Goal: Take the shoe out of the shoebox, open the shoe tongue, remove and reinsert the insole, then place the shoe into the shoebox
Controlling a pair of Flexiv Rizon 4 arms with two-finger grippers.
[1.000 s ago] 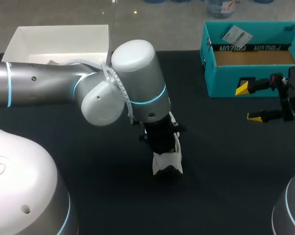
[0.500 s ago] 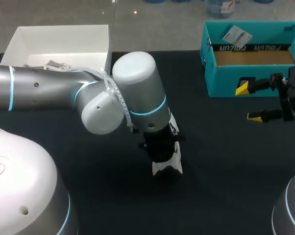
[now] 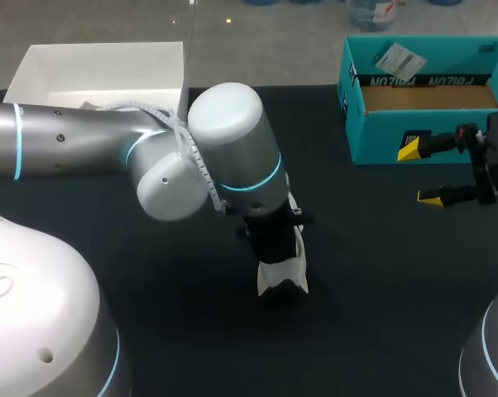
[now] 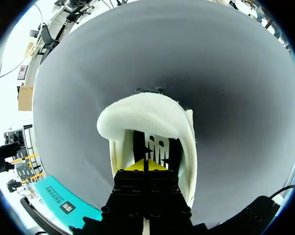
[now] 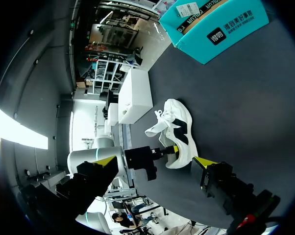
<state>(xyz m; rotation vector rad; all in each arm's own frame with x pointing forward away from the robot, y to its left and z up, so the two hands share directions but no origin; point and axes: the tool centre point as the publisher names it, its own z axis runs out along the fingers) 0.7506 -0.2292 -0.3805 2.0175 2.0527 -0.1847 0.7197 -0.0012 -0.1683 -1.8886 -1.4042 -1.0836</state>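
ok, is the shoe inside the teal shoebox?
No, the shoe sits on the table, apart from the teal shoebox.

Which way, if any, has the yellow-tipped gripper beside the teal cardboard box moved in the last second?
No. The right gripper has not moved: one yellow tip still overlaps the teal cardboard shoebox's front wall as before.

Head view high behind, left wrist tight over shoe point(image 4: 152, 120), right wrist distant, shoe shared
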